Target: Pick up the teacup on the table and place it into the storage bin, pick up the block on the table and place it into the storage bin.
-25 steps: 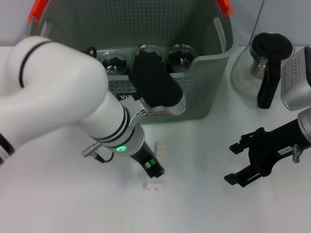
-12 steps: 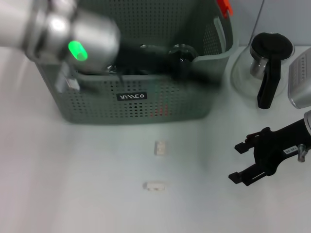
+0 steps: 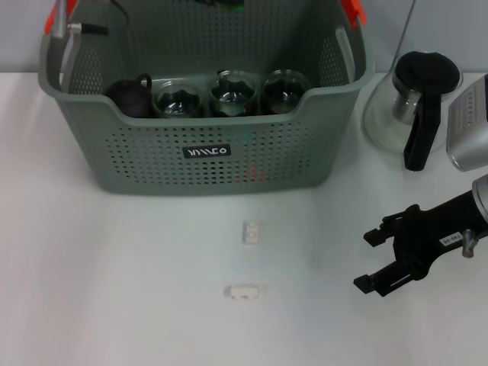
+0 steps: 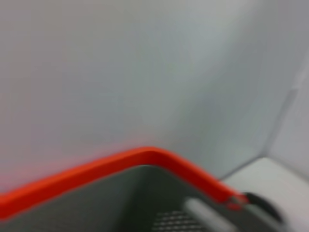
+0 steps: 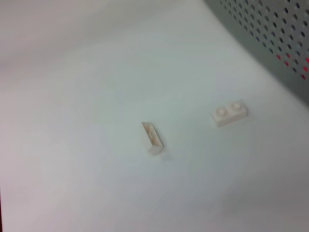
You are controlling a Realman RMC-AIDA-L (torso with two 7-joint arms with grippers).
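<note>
The grey-green storage bin (image 3: 152, 156) stands at the back of the table; its orange handle (image 4: 120, 162) and rim cross the lower part of the left wrist view. Inside it, along the front wall, sit three glass teacups (image 3: 231, 91) and a black round object (image 3: 128, 97). No teacup shows on the table. Two small white blocks lie on the table in front of the bin: one (image 3: 252, 232) (image 5: 230, 112) nearer to it, the other (image 3: 244, 291) (image 5: 153, 137) closer to me. My right gripper (image 3: 367, 261) hovers open to the right of the blocks, holding nothing. Only a sliver of my left arm (image 3: 221, 4) shows at the top edge.
A glass pot with a black lid and handle (image 3: 415, 99) stands right of the bin, with a silver appliance (image 3: 469, 126) beside it at the right edge. The perforated wall of the bin (image 5: 270, 34) is also seen in the right wrist view.
My left arm has swung up from the bin's front and out of the head view. The right gripper has barely shifted.
</note>
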